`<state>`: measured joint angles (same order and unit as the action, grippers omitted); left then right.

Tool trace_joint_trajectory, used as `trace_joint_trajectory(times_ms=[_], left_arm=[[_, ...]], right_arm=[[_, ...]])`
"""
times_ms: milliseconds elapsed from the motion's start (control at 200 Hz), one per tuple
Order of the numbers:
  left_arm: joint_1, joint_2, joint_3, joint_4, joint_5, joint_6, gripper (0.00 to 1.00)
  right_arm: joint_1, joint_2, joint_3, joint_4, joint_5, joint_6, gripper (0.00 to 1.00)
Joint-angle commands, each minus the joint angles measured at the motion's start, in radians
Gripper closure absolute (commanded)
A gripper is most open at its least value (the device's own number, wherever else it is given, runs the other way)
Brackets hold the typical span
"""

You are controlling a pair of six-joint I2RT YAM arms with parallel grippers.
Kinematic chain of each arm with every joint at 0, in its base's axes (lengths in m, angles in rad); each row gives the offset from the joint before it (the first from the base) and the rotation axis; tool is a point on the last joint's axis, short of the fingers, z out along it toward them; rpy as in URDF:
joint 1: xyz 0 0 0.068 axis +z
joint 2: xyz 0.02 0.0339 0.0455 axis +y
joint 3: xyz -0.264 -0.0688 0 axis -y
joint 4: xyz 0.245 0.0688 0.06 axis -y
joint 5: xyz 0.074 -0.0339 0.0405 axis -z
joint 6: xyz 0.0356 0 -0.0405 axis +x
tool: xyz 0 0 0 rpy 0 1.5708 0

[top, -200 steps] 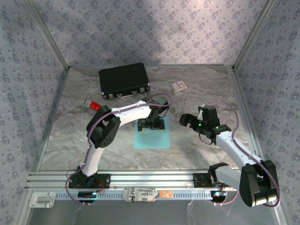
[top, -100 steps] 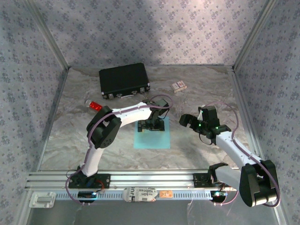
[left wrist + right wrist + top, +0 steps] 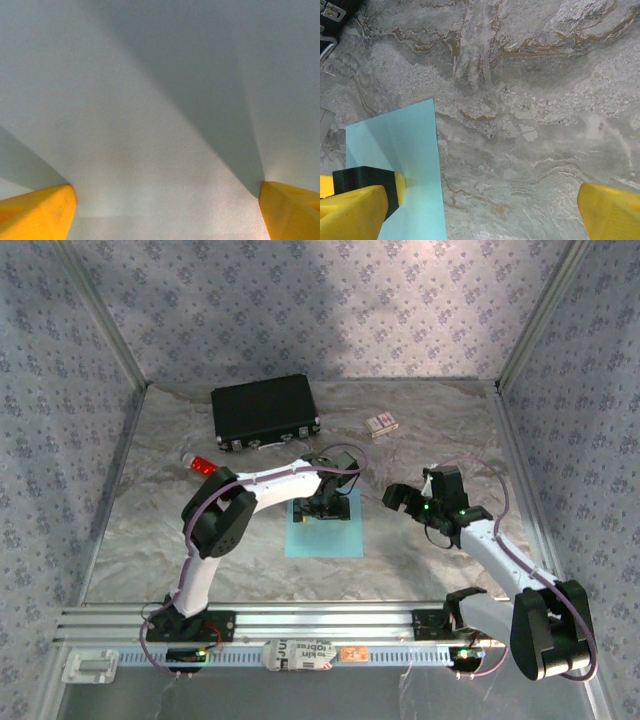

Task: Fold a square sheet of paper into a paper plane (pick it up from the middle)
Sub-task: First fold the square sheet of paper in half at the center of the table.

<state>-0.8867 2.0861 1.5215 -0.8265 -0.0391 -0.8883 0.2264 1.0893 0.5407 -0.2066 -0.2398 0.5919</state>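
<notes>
Over the last second the left arm has eased its elbow a little further left and settled its wrist slightly lower over the far half of the square sheet of paper (image 3: 325,538). The left gripper (image 3: 325,502) has kept its jaws spread wide, holding nothing. In the left wrist view the left gripper (image 3: 166,192) shows two yellow fingertips (image 3: 47,212) at the bottom corners with plain cyan paper (image 3: 150,100) between them. Their shadows run right up to the tips, so they are probably touching the sheet or just above it, though the close view does not settle which. I judge this to be the set-down before a pinch at the middle: no fold is begun, and the sheet lies flat on the marbled table (image 3: 440,430) between the two arms. The right arm has hardly moved. For room, the red tube (image 3: 200,464) lies well off to the left, and the black case (image 3: 265,412) sits beyond the sheet's far edge, apart from it. The small patterned card box (image 3: 381,423) is farther back and to the right. The right gripper (image 3: 408,495) hangs just right of the sheet, jaws fully apart and empty. In its wrist view the right gripper (image 3: 482,200) looks down on the sheet's right edge (image 3: 405,150), which lies flush on the stone with bare table to its right. The near edge sits well short of the aluminium rail (image 3: 330,618), leaving space to drag or lift.
</notes>
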Motion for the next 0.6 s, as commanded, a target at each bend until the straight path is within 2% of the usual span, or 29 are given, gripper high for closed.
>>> trace_joint_trajectory(times_ms=[0, 430, 595], left_arm=[[-0.011, 0.067, -0.057, 0.005, 0.067, -0.006, 0.08], [-0.011, 0.062, -0.048, -0.001, 0.059, 0.002, 0.09], [-0.011, 0.054, -0.044, 0.012, 0.066, 0.020, 0.16]], right_arm=[[-0.006, 0.007, -0.001, -0.011, 0.016, 0.014, 0.01], [-0.006, 0.007, -0.001, -0.007, 0.017, 0.016, 0.01], [-0.005, 0.007, -0.001, -0.005, 0.015, 0.015, 0.01]])
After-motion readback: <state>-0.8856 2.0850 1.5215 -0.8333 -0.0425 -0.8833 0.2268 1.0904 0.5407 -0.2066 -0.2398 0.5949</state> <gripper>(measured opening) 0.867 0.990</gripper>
